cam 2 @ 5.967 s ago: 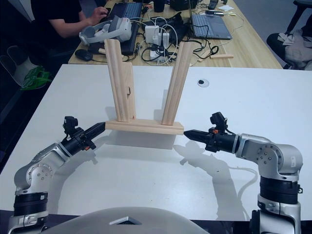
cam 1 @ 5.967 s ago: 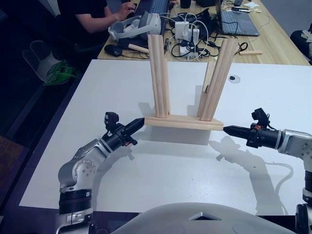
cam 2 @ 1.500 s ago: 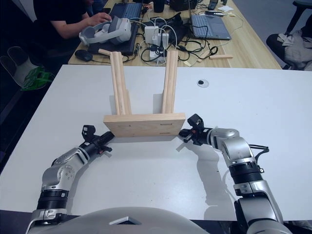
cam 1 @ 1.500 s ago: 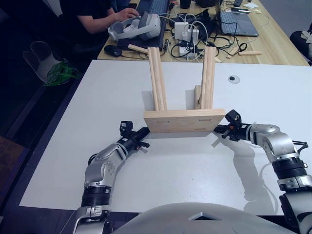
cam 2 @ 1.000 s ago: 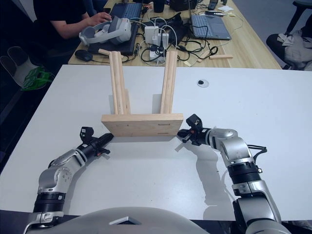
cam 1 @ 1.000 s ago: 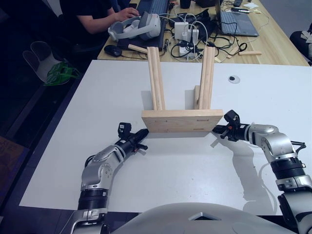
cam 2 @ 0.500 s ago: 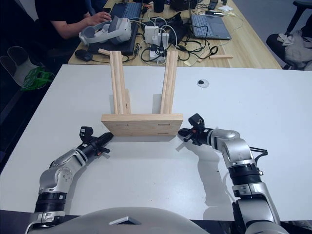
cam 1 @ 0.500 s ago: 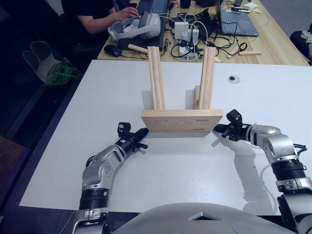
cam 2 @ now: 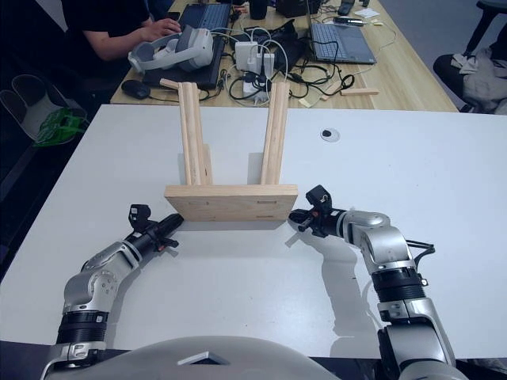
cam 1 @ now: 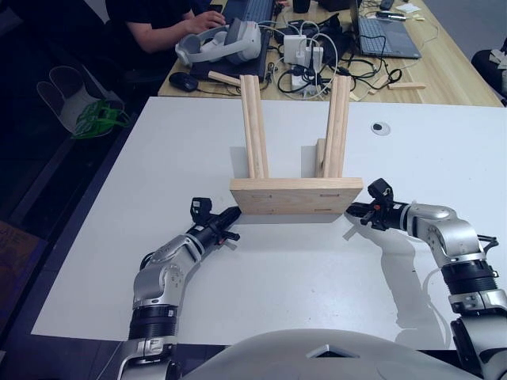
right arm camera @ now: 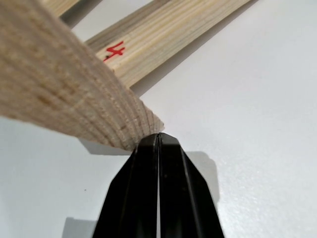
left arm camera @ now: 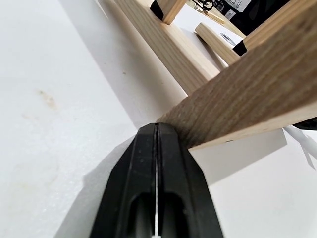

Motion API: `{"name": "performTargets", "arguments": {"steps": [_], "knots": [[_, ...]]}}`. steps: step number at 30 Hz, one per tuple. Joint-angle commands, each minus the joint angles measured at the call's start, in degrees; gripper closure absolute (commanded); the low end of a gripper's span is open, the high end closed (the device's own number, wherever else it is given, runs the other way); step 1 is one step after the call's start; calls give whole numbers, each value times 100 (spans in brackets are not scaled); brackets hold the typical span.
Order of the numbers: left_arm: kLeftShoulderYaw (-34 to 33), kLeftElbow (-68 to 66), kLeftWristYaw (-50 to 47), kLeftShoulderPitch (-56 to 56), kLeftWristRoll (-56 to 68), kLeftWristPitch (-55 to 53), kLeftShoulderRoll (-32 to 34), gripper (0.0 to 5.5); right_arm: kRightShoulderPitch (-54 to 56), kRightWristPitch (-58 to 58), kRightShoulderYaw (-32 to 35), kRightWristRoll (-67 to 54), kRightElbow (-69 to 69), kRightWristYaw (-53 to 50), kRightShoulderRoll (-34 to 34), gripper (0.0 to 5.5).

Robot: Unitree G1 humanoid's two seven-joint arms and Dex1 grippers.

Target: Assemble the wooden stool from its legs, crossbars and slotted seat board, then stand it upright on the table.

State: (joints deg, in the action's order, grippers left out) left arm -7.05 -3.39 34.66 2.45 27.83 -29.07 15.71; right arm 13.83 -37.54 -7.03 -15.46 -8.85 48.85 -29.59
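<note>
stool (cam 1: 296, 195): on its side on counter (cam 1: 317, 285), legs toward 12 o'clock
left hand (cam 1: 234, 212): fingers pressed together, tip at stool's 9 o'clock edge
right hand (cam 1: 352, 210): fingers pressed together, tip at 3 o'clock edge

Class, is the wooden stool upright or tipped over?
Tipped on its side: the seat board stands on edge, its legs stretching away along the table.

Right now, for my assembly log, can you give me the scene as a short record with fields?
Stool: legs joined to the seat, not upright.
Seat board: flat face turned toward the robot.
Legs: pointing away from the robot.
Left pincer: shut, tip at the board's lower left corner.
Right pincer: shut, tip at the board's lower right corner.
Table: white, stool near its middle.
</note>
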Motion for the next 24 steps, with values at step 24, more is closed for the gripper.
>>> {"name": "performTargets", "arguments": {"steps": [24], "knots": [[-27, 829, 465, -29, 886, -854, 32, 549, -323, -1170, 595, -1375, 1220, 485, 208, 550]]}}
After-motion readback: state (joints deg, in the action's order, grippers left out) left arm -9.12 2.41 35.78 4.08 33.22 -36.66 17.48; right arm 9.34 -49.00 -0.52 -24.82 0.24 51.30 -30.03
